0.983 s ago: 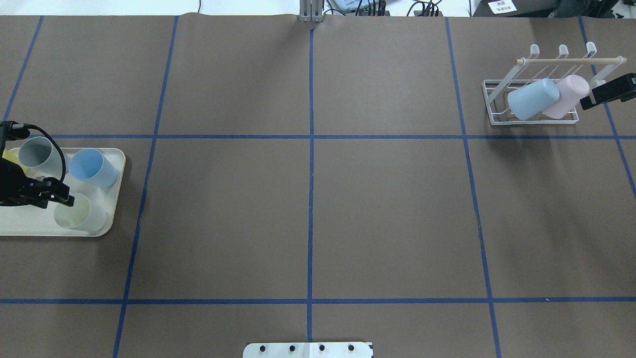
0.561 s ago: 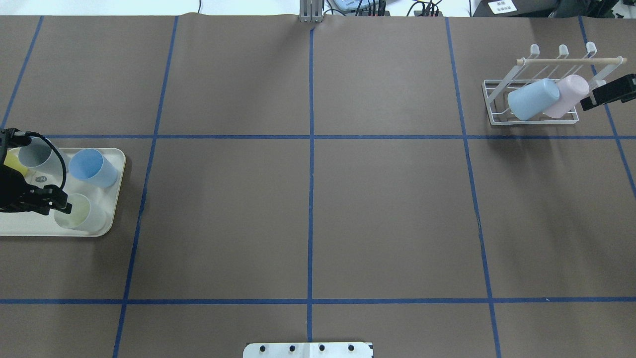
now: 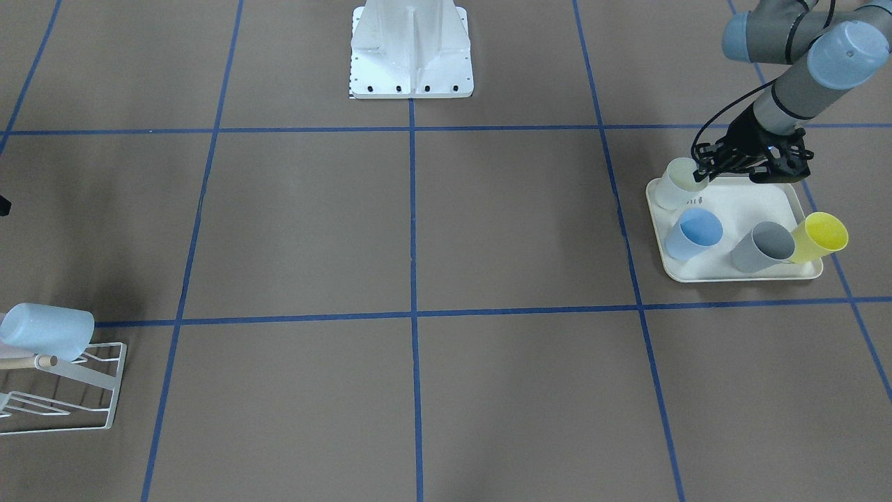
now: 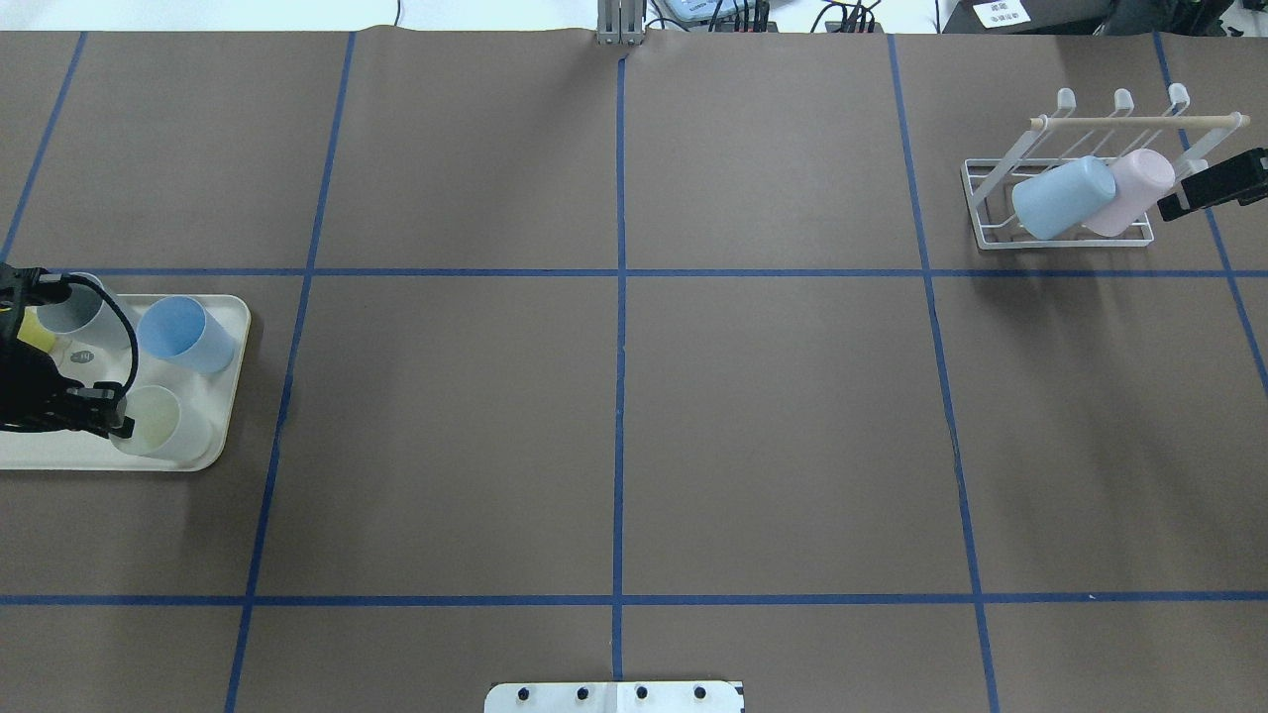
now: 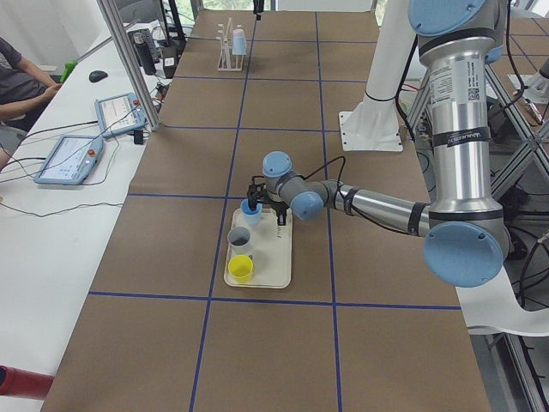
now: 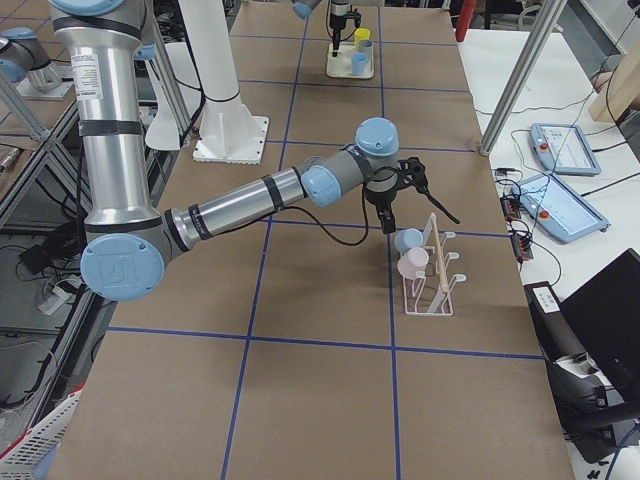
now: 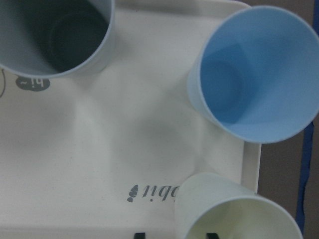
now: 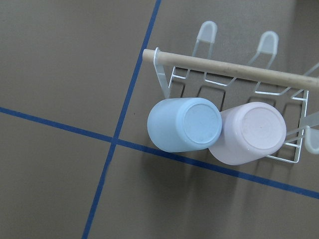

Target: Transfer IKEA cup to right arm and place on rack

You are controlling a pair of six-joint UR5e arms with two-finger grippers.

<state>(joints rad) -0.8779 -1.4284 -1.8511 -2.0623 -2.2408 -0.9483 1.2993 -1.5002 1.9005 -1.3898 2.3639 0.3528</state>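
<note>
Several IKEA cups stand upright on a cream tray (image 4: 59, 451): a pale yellow-green one (image 4: 158, 424), a blue one (image 4: 186, 334), a grey one (image 4: 74, 307) and a yellow one (image 3: 819, 237). My left gripper (image 4: 114, 421) is low over the tray and closing. In the left wrist view its two tips straddle the near wall of the pale cup (image 7: 239, 214). The white wire rack (image 4: 991, 198) at the far right holds a light blue cup (image 4: 1062, 196) and a pink cup (image 4: 1134, 190), both tipped on prongs. My right gripper (image 4: 1214, 183) hovers beside the rack; it is open.
The robot's white base plate (image 4: 614, 696) sits at the table's near edge. Brown table cover with blue tape lines spans between tray and rack. A side bench with tablets (image 5: 73, 159) and a seated person's sleeve (image 5: 17, 77) lie beyond the table's far edge.
My left gripper has shifted back toward the robot and lowered onto the pale cup's rim. The right arm and the rack cups have not moved.
</note>
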